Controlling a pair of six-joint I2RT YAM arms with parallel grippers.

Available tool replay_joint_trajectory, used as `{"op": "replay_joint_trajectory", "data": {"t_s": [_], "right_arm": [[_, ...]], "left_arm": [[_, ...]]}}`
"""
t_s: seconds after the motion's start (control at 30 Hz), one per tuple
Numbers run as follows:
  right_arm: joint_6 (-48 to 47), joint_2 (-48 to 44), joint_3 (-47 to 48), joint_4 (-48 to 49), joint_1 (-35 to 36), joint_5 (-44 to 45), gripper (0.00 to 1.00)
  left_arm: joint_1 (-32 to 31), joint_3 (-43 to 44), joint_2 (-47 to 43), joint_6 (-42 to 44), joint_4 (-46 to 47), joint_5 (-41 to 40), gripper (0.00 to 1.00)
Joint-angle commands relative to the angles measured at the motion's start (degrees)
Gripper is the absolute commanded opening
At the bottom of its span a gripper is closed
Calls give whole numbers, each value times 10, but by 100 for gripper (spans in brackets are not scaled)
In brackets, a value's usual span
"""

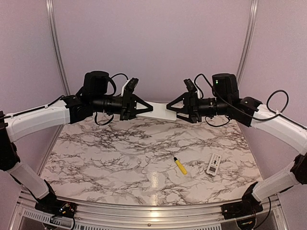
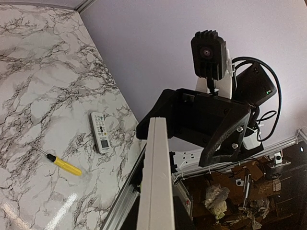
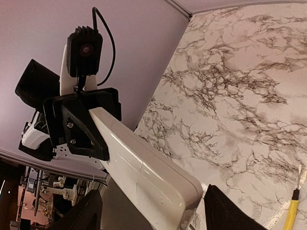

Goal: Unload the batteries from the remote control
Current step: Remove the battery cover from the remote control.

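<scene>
Long white remote point(image 3: 144, 175) hangs over the table's point(image 1: 120, 158) far edge. Left gripper point(image 1: 147, 107) is clamped on one end, right gripper point(image 1: 169, 106) sits loose around the other. Next up I'd say: grip it, then open the back.

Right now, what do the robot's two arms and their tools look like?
The left arm and right arm are smooth white shells linked by chunky black joints. The left tool and right tool are black triangular frames, each topped by a boxy black camera. Black cables loop at the wrists; a green light glows on the right arm.
</scene>
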Motion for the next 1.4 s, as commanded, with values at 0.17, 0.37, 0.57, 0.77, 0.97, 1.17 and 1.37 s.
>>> {"op": "replay_joint_trajectory", "data": {"t_s": [0.17, 0.37, 0.57, 0.77, 0.97, 1.17, 1.37], "right_arm": [[-2, 15, 12, -19, -1, 8, 59], [-1, 21, 19, -18, -1, 14, 54], [0, 21, 20, -16, -1, 22, 51], [4, 24, 20, -11, -1, 26, 51], [5, 26, 20, -14, -1, 31, 46], [4, 29, 19, -20, 6, 29, 43], [-3, 39, 25, -37, 15, 32, 37]], "left_arm": [[8, 26, 14, -12, 57, 17, 0], [9, 24, 15, -12, 58, 19, 0], [9, 19, 11, -11, 59, 19, 0], [9, 18, 10, -11, 60, 20, 0], [9, 12, 8, -12, 63, 21, 0], [8, -6, 1, -23, 83, 18, 0], [8, -14, -3, -27, 91, 18, 0]]}}
